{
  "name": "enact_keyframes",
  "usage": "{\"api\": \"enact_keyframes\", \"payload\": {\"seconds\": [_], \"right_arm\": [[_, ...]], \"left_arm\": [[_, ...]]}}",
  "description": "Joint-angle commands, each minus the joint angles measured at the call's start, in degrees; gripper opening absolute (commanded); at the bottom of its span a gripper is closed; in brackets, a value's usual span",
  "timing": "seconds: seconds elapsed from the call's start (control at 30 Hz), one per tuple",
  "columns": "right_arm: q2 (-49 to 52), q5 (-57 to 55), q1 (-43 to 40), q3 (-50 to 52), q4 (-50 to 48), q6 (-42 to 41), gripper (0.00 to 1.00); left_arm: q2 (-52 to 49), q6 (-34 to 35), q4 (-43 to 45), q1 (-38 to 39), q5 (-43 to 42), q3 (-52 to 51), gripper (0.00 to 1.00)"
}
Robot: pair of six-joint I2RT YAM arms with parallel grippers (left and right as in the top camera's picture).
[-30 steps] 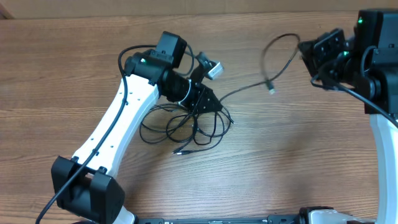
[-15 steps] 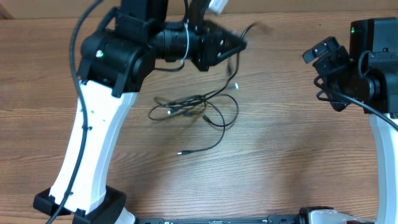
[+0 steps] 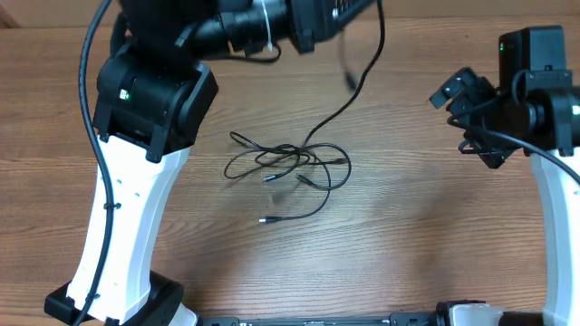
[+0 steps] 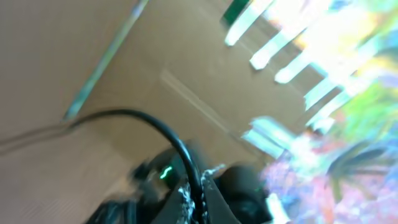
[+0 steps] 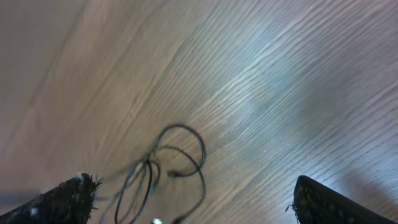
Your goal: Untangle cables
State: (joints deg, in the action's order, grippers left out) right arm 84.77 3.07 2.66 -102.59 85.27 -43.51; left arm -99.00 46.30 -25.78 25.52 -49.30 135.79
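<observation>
The cables [image 3: 288, 164] lie as a loose tangle of thin black cords at mid-table, one plug end [image 3: 263, 220] trailing toward the front. One strand [image 3: 361, 88] rises out of the tangle to my left gripper [image 3: 349, 9], which is raised high at the far edge. In the blurred left wrist view this gripper [image 4: 200, 194] is shut on that black cord [image 4: 160, 127]. My right gripper [image 3: 462, 118] hovers at the right, jaws wide open and empty. Its wrist view shows the gripper [image 5: 189, 186] above and apart from the cable loops [image 5: 177, 155].
The wooden table [image 3: 417, 235] carries nothing else. The tall white left arm [image 3: 127, 208] crosses the left side, and the right arm's base [image 3: 557, 208] stands at the right edge. A cardboard wall shows behind the left gripper.
The right gripper released the cable end it held and opened wide. The left arm rose toward the far edge, pulling one strand up, and the tangle shifted and loosened.
</observation>
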Motion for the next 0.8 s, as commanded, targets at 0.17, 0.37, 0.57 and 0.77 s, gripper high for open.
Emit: {"api": "enact_keyframes", "payload": {"seconds": [0.17,0.37,0.57,0.77], "right_arm": [[2.1,4.1,-0.1,0.3,1.7,5.0,1.0],[2.1,4.3,-0.1,0.3,2.1,7.8,1.0],[2.1,4.3,-0.1,0.3,1.6,7.8,1.0],[2.1,4.3,-0.1,0.3,1.4,7.8,1.0]], "left_arm": [[0.5,11.1,13.3,-0.1,6.5,1.0,0.04],[0.1,-7.2,-3.1,-0.5,13.5,1.0,0.04],[-2.1,-16.4,-15.0,-3.2,24.4,0.9,0.04],[-6.4,-18.7,-14.5,-8.7,19.4,0.9,0.04]]}}
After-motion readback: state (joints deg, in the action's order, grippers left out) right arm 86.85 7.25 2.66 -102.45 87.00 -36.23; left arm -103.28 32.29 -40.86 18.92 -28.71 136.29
